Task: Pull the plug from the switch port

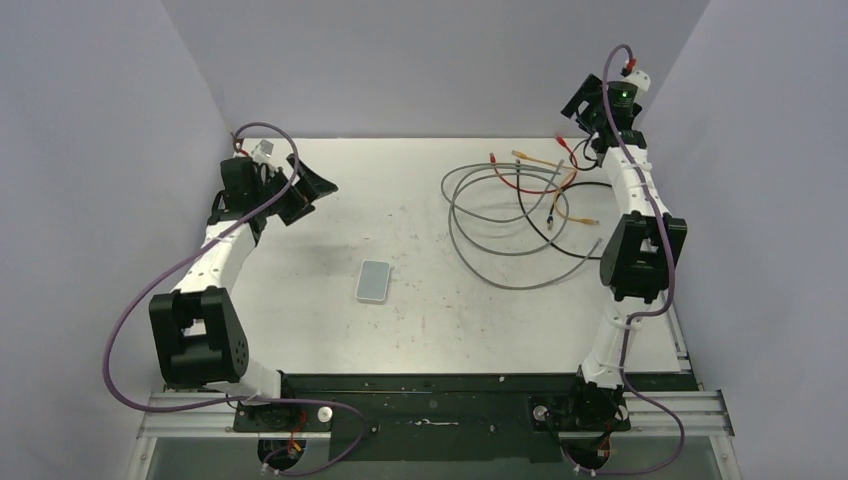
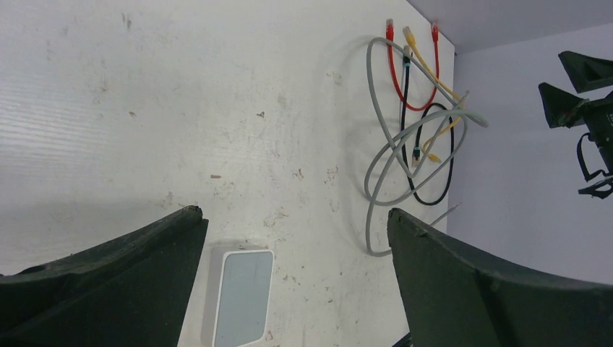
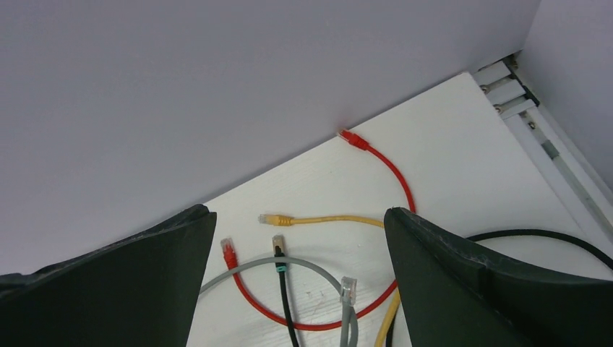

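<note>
- Switch lies flat near the desk centre, slightly toward the near edge. Sockets not visible, and no plug seen seated in it.
- Judged light, rigid and smooth-shelled, so likely to skid. Pin the body by its long sides and pull at the plug's boot.
- Left claw spread wide, empty, above the left edge. Right claw also wide, empty, over the far-right corner.
- Cable tangle lies toward the far-right corner, well apart from the switch. Nothing sits between them.
</note>
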Available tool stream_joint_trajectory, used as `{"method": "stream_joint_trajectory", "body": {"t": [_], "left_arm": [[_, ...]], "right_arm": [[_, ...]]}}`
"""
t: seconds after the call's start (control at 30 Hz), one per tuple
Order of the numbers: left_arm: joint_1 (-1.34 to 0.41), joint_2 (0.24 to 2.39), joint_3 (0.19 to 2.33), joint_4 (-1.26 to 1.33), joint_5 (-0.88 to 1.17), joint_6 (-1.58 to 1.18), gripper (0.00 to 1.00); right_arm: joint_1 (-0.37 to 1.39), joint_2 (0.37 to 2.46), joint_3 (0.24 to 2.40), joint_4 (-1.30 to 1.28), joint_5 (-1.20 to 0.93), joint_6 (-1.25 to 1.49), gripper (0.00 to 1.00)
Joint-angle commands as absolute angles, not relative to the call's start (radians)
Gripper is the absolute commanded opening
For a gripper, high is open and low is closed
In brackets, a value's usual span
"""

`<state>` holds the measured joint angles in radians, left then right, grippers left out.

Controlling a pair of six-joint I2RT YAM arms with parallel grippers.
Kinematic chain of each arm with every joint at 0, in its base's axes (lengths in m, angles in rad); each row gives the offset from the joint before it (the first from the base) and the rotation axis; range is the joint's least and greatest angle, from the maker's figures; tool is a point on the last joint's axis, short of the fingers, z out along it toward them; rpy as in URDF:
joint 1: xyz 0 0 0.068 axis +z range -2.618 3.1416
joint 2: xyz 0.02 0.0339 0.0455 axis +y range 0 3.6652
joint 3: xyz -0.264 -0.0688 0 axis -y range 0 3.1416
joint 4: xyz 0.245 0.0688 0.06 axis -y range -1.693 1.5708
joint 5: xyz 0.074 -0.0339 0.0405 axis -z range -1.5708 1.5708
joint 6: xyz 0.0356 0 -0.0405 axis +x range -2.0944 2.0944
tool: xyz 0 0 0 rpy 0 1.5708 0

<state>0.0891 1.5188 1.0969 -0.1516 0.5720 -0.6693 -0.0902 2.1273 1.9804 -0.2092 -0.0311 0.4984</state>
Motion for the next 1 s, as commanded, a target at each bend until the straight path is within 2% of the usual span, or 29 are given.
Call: {"method": "stream_joint_trajectory", "body": {"t": [0.0, 0.2, 0.4, 0.6, 0.8, 0.97], "left_arm": [[0.124, 1.448, 1.175, -0.156, 0.519, -0.614, 0.96], [0.162, 1.419, 1.203, -0.152, 0.418, -0.626, 0.96], [0.175, 1.441, 1.240, -0.126, 0.274, -0.781, 0.96], [0.174, 1.457, 1.202, 0.082, 0.273, -0.880, 0.96], [0.154, 1.343, 1.106, 0.209, 0.163, -0.705, 0.96], [0.100, 1.190, 0.968, 0.221, -0.020, -0.443, 0.96]], "right_arm": [[-0.083, 2.006, 1.918, -0.165, 0.042, 0.463, 0.90], [-0.063, 1.825, 1.633, -0.013, 0.070, 0.477, 0.90], [-0.019, 1.629, 1.299, 0.194, 0.153, 0.465, 0.90], [0.039, 1.485, 1.049, 0.283, 0.227, 0.394, 0.90], [0.057, 1.370, 0.797, 0.419, 0.282, 0.389, 0.90], [0.070, 1.273, 0.651, 0.397, 0.377, 0.404, 0.90]]}}
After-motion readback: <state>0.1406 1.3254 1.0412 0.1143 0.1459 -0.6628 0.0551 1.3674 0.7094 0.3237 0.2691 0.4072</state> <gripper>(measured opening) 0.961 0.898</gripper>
